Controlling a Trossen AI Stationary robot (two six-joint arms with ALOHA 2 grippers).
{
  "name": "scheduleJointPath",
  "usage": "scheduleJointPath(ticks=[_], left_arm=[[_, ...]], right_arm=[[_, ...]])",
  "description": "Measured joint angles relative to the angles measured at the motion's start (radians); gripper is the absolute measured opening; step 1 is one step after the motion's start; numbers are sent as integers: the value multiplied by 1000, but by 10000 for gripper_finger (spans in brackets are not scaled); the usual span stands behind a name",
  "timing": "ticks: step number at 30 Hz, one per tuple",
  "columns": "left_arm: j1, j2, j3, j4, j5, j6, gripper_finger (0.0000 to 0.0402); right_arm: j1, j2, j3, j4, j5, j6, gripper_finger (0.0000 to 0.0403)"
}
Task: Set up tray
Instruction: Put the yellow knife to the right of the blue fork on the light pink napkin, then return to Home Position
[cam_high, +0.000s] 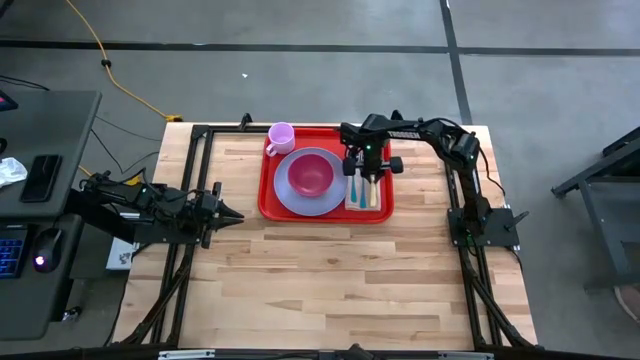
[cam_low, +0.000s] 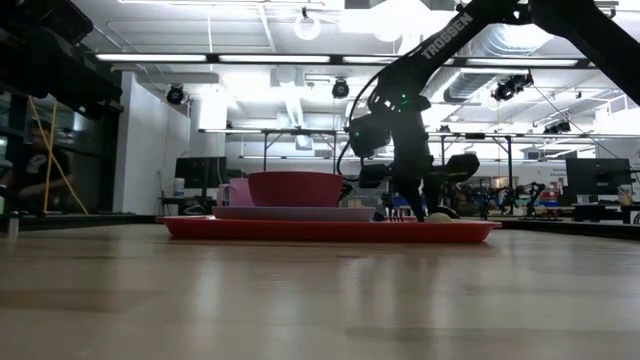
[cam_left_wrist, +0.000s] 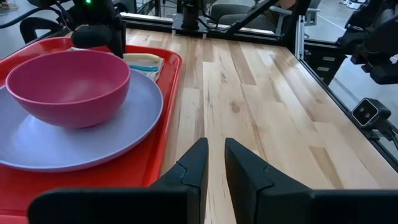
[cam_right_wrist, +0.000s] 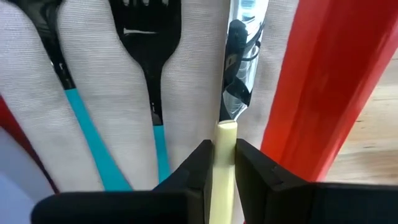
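I see the table with the red tray lying flat on its far half, between the two arms. On the tray sits a lavender plate carrying a pink bowl, and a pink cup stands in the tray's far left corner. A white napkin covers the tray's right side (two teal-handled pieces, one a fork, lie on it). My right gripper is down over the napkin, its fingers clamped on the cream handle of a knife whose blade rests beside the tray's rim. My left gripper waits just off the tray's left edge, fingers nearly together around nothing.
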Motion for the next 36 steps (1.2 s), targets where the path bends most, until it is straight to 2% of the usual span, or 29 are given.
scheduleJointPath(ticks=[11,24,36], left_arm=[[0,0,0,0,0,0,85],[0,0,0,0,-1,0,85],[0,0,0,0,-1,0,85]], right_arm=[[0,0,0,37,1,-16,45],[0,-1,1,37,3,-29,75],[2,-8,2,15,-41,-64,84]])
